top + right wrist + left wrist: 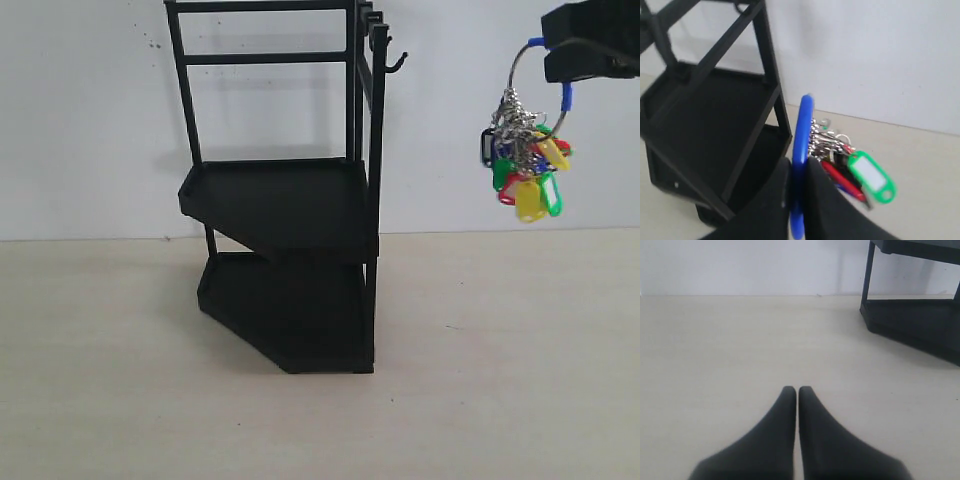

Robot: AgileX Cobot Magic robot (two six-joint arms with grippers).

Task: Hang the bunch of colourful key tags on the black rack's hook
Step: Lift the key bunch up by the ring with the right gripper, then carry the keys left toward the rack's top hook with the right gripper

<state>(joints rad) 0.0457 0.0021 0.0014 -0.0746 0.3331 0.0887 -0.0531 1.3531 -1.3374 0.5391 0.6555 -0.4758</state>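
Observation:
The colourful key tag bunch (pixel 527 162) hangs in the air at the upper right, well to the right of the black rack (pixel 285 205). My right gripper (pixel 578 58) is shut on its blue loop (pixel 801 145), and the tags (pixel 855 172) dangle beside the fingers. The hook (pixel 397 62) sticks out rightward from the top of the rack's right post, with nothing on it. A wide gap separates bunch and hook. My left gripper (pixel 798 390) is shut and holds nothing, low over the table with the rack's base (pixel 912 322) off to one side.
The rack stands at the back of a pale table (pixel 500 380), against a white wall (pixel 100 120). Its two angular trays (pixel 275 195) carry nothing. Short pegs (pixel 372 22) line the top rail behind the hook.

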